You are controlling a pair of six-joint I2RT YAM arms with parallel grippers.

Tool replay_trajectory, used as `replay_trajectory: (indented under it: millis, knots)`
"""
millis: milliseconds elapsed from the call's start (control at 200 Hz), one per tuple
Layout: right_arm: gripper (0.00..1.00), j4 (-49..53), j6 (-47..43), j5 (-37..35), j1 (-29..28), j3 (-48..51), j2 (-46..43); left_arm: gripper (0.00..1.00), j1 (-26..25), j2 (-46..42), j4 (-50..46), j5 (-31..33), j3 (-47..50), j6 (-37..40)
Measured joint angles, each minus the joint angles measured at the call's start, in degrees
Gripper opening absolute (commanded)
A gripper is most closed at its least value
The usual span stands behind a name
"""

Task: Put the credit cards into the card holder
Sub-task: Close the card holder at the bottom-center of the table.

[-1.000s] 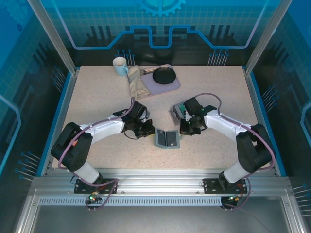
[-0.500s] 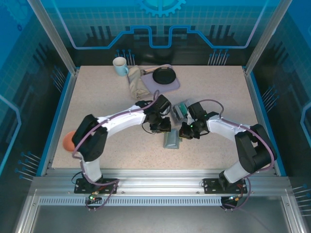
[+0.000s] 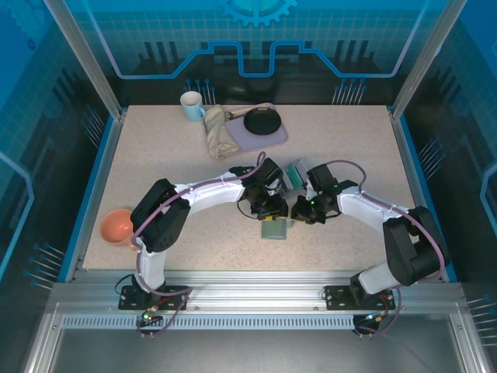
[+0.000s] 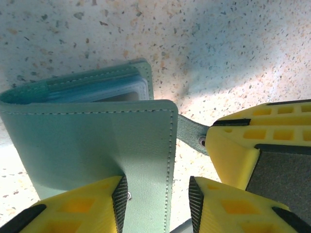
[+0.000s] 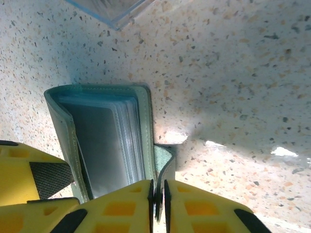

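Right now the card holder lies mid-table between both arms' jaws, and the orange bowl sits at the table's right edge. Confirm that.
Wrong edge: the orange bowl sits at the table's left edge, as the top external view shows. The card holder does lie mid-table between both arms' jaws.

Nearly folded green card holder (image 4: 92, 141), its edge between parted claw (image 4: 158, 189) fingers.

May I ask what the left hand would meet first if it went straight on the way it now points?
The card holder: in the left wrist view its green cover lies directly ahead of the left hand, reaching in between its parted fingers. Depth is unclear, but nothing else intervenes.
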State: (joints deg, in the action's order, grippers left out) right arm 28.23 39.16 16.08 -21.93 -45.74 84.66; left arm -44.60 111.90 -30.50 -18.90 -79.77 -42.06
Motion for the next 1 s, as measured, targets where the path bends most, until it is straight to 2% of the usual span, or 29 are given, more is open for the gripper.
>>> replay_trajectory:
  millis: [285, 535, 725, 880, 1000]
  knots:
    - [0.2, 2.2, -0.7, 0.0, 0.2, 0.0, -2.0, 0.4, 0.0, 0.2, 0.4, 0.0, 0.1, 0.0]
    - [0.18, 2.6, -0.9, 0.0, 0.7, 0.0, -2.9, 0.4, 0.0, 0.2, 0.4, 0.0, 0.1, 0.0]
    - [0.26, 2.8, -0.8, 0.3, 0.7, 0.0, -2.5, 0.4, 0.0, 0.2, 0.4, 0.0, 0.1, 0.0]
    - [0.3, 2.8, -0.8, 0.3, 0.7, 0.0, -3.2, 0.31, 0.0, 0.2, 1.2, 0.0, 0.8, -0.4]
    - [0.32, 2.3, -0.7, 1.2, 0.7, 0.0, -3.5, 0.32, 0.0, 0.2, 2.4, 0.1, 2.2, -1.1]
